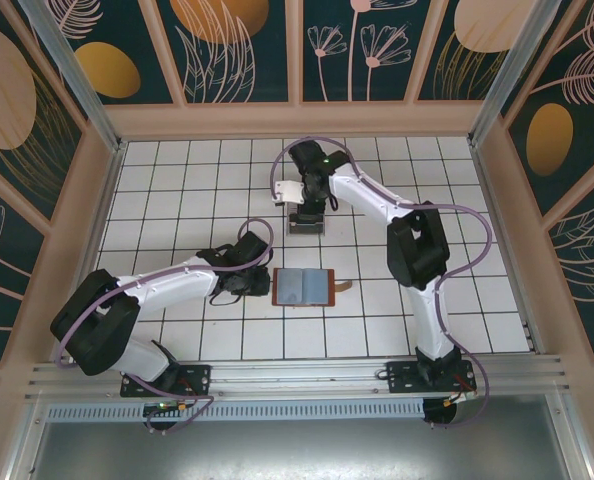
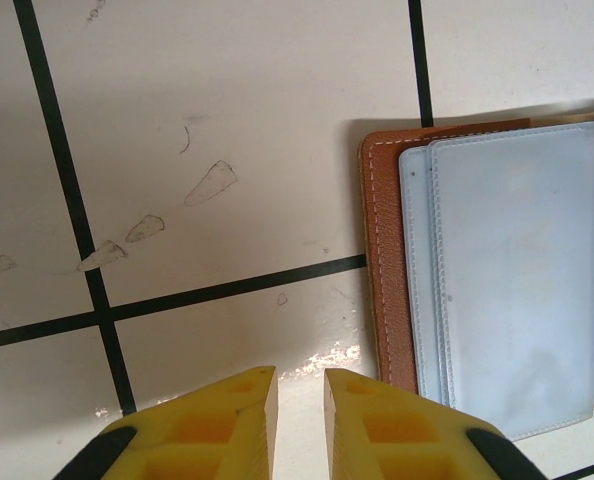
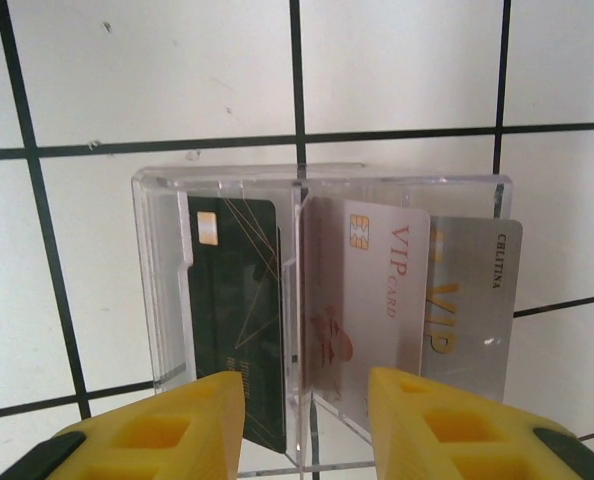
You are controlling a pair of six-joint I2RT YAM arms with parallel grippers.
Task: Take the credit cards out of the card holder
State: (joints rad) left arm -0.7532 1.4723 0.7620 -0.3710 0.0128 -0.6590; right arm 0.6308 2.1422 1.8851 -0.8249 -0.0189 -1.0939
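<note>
The card holder (image 1: 302, 287) lies open on the tiled table, brown leather with grey-blue lining (image 2: 517, 280), and its pockets look plain blue. My left gripper (image 1: 262, 283) rests just left of its brown edge, jaws (image 2: 300, 372) partly open with nothing between them. Further back, my right gripper (image 1: 305, 216) hovers open (image 3: 305, 378) over a clear plastic stand (image 3: 157, 280). Three credit cards stand in it: a dark green one (image 3: 235, 320), a pale VIP card (image 3: 367, 300) and a silver VIP card (image 3: 472, 300). The yellow fingers (image 3: 177, 430) straddle the stand's middle divider and grip nothing.
The wallet's small brown tab (image 1: 345, 288) sticks out to the right. Wooden walls (image 1: 87, 230) box in the white tiled table on three sides. Scuff marks (image 2: 212, 182) show on the tiles left of the wallet.
</note>
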